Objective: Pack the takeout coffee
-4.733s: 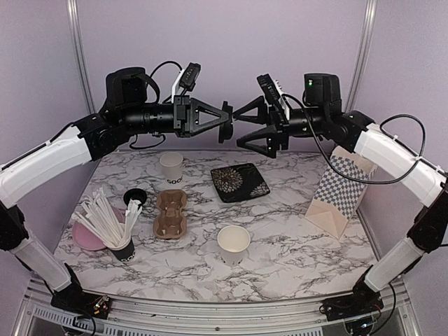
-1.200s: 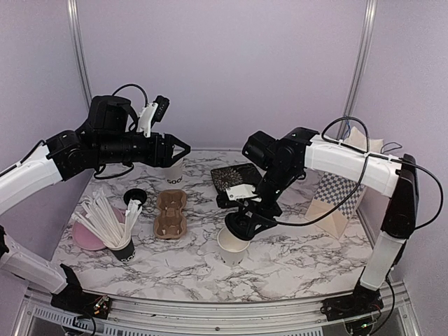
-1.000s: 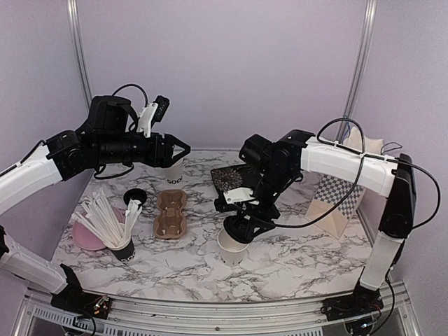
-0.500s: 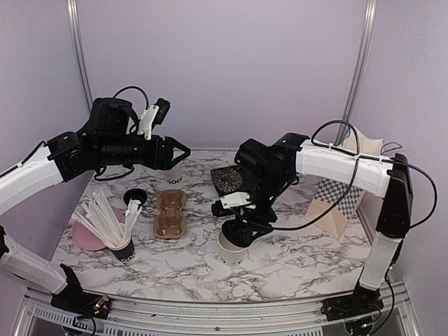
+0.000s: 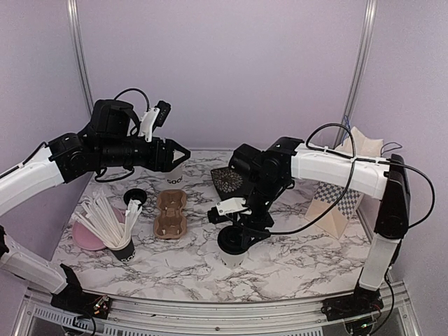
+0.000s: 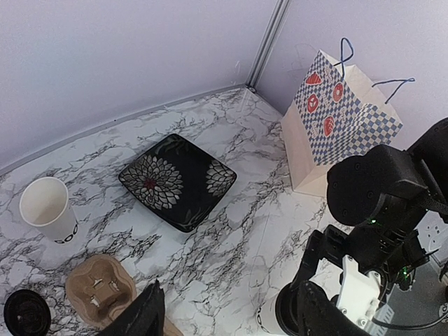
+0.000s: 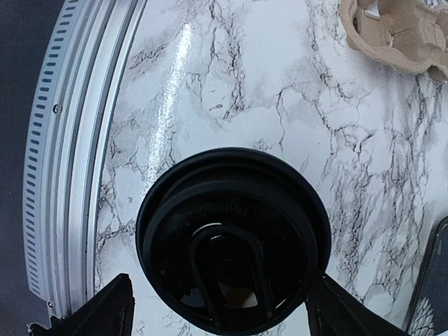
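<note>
The nearer coffee cup (image 5: pixel 233 257) stands low in the middle of the overhead view, on the marble counter (image 5: pixel 294 259). A black lid (image 7: pixel 233 231) now sits across its mouth. From where I stand it looks level, though I can't say it has snapped home. The right tool (image 7: pixel 224 297) hangs straight over it with its fingers (image 7: pixel 115 308) spread to either side of the lid's rim. They are opening to let go of the lid.

The second cup (image 6: pixel 47 208) is at the upper left of the counter, upright and open, with no lid. Its lid (image 5: pixel 135 195) lies flat on the counter well to the left of it, near the black cup of white sticks (image 5: pixel 112 227). Between the two cups lies the brown cardboard tray (image 5: pixel 171 213), with both wells bare. Further right are the dark flowered plate (image 5: pixel 227 178) and then the checked paper bag (image 5: pixel 336 199), standing at the right edge.

The left tool (image 5: pixel 183 150) hovers above the open cup and carries nothing. I cannot tell how wide its fingers are.

So I'd judge this an early stage. One cup is being capped. The other cup needs its lid, and neither is in the tray or the bag yet.
</note>
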You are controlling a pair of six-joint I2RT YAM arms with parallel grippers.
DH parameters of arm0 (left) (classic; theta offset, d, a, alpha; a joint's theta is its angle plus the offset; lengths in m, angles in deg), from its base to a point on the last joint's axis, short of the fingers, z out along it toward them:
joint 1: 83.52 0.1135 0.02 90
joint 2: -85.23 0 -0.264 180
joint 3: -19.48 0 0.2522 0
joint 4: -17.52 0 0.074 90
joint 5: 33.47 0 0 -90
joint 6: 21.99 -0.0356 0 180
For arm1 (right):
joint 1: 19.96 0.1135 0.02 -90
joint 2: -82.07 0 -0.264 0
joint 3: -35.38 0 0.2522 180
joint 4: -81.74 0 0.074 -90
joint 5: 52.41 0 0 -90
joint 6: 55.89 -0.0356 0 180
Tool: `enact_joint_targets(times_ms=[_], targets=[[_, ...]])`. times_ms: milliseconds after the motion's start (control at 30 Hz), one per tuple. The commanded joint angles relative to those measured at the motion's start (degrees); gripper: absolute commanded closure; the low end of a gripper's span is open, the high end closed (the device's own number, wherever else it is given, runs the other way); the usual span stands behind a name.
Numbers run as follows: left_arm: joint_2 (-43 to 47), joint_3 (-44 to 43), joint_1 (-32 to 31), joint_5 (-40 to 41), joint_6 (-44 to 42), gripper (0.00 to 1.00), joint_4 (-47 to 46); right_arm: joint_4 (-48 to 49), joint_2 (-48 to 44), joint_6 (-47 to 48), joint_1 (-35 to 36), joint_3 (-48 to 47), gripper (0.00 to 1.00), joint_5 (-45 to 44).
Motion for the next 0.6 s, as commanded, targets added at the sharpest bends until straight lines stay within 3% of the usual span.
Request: enact_joint_targets(times_ms=[0,200,400,567], targets=[[0.94,0.89,0.04,-0.12,0.11,0.34,0.72,1.05,0.26,-1.17,0.87,-2.49,0.16,-0.92],[-0.25,0.12,-0.26,0.33,3.60,0.35,3.23,-1.09,-2.57,-1.13,0.85,-4.84,0.02,-1.31],[-7.81,-7.20,-5.21,-4.00,5.49,0.37,12.36,0.84,-8.78,-3.08,-2.44,-2.56,0.02,-0.03],[-12.63,-6.77,-9.20,-6.47,8.75,0.43,15.99,12.33,-15.78,-9.55,-9.76,8.51,0.02,6.97]])
